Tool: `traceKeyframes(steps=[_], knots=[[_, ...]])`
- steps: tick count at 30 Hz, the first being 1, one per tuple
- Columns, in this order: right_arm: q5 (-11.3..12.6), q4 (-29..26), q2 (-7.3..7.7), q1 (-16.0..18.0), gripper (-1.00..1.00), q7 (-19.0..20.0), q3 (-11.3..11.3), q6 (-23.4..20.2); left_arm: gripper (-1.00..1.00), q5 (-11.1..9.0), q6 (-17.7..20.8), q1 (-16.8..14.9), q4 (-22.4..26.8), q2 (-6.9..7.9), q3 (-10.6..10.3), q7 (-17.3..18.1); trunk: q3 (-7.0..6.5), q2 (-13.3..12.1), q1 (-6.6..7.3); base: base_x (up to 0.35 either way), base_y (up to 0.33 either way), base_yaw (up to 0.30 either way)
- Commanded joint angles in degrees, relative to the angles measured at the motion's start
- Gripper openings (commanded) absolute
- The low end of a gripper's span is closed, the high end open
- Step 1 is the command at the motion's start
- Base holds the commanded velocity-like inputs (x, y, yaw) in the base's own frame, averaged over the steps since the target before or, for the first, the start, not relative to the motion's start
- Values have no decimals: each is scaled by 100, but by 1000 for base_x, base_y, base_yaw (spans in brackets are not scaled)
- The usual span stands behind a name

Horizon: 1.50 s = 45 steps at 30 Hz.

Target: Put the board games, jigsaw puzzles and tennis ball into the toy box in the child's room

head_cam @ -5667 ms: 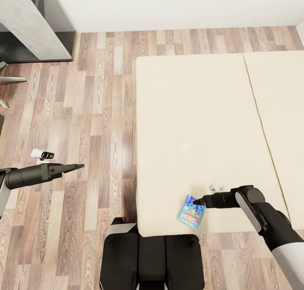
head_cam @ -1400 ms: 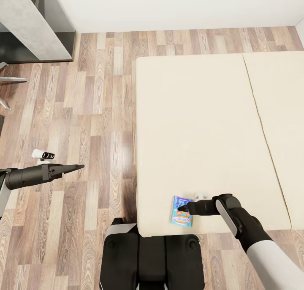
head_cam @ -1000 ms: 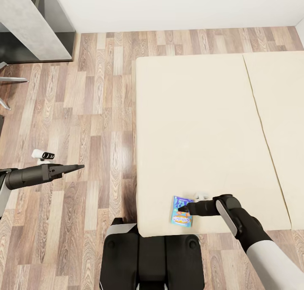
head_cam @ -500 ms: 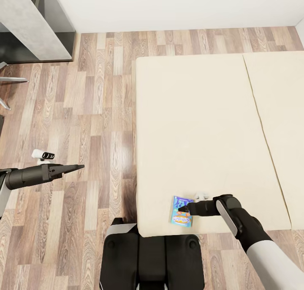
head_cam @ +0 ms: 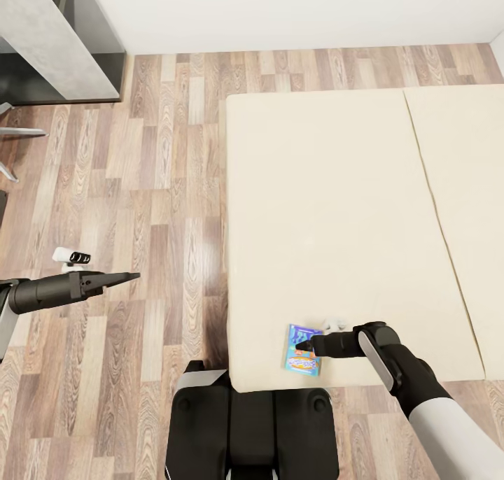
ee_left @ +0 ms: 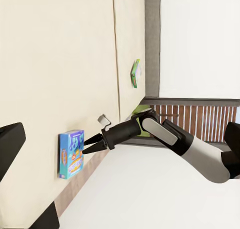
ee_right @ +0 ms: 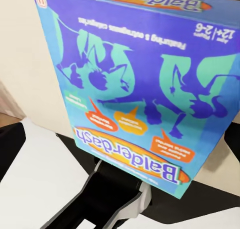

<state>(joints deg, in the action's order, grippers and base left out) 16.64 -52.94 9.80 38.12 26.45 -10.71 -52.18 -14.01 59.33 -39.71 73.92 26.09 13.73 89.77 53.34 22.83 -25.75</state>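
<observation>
Wood-plank floor [head_cam: 140,186] surrounds the bed [head_cam: 336,207], whose plain beige mattress carries the blue board game [head_cam: 302,350] near its closest edge, just in front of the robot's base [head_cam: 252,431]. A second, green-and-white board game [ee_left: 135,73] lies farther along the same mattress, near its far end in the left wrist view. The right claw [head_cam: 305,345] lies low over the blue box with its tips on or just above the cover; whether its fingers are spread or closed on the box I cannot tell. The left claw [head_cam: 129,277] hangs over the floor well apart from the bed, fingers spread wide and holding nothing. The step in hand looks like the first pickup from the bed. Because the box is thin and flat, the next move likely calls for catching an edge, perhaps where it nears the mattress border, then lifting it and carrying it to the toy box on the tabletop.
</observation>
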Motion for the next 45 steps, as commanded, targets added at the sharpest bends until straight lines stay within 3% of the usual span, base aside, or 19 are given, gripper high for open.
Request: traceKeyframes(steps=[1, 22, 45], knots=[[-11, -6, 5, 2, 100, 18, -10, -19, 100, 2, 61, -2, 0, 2, -2, 23, 6, 9, -3, 0, 136, 0], [-12, -5, 5, 2, 100, 18, -10, -20, 100, -12, 61, -2, 0, 2, 14, 23, 6, 9, -3, 0, 142, 0], [-20, -5, 9, 2, 100, 18, -9, -12, 100, -14, 61, -2, 0, 2, 3, 23, 6, 9, -3, 0, 10, 0]])
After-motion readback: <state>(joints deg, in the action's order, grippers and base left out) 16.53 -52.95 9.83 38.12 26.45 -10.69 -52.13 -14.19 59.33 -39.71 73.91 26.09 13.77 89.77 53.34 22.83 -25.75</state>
